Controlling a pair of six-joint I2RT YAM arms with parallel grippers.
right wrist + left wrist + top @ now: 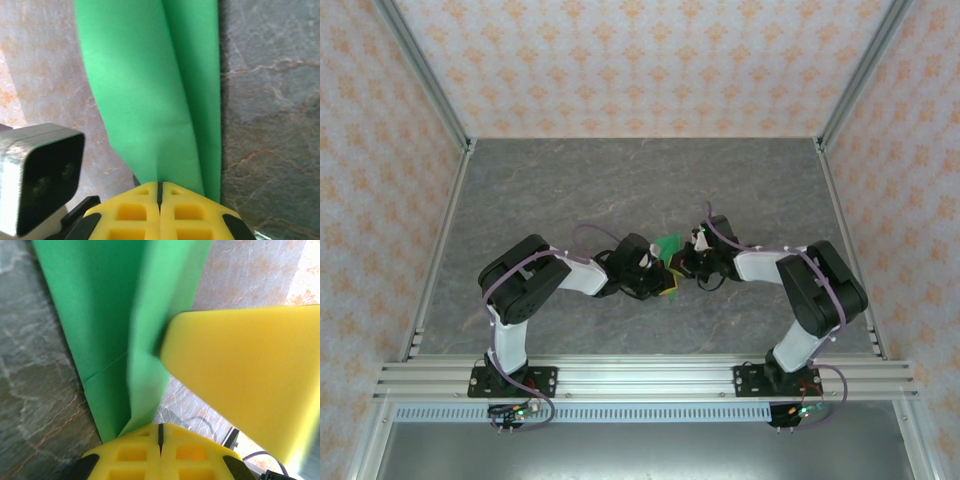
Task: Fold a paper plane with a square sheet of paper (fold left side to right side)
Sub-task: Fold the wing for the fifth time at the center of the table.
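Above the grey marbled table (620, 180), the left arm (525, 280) and right arm (815, 285) meet at mid-table, holding the partly folded green sheet of paper (669, 243) between them. The left gripper (160, 440) is pinched closed on one end and the right gripper (160, 197) is closed just beside it. A short crease (102, 372) shows. The paper looks light and limp, likely to bow, slip or tear, so it is best held at the edges with gentle tension.
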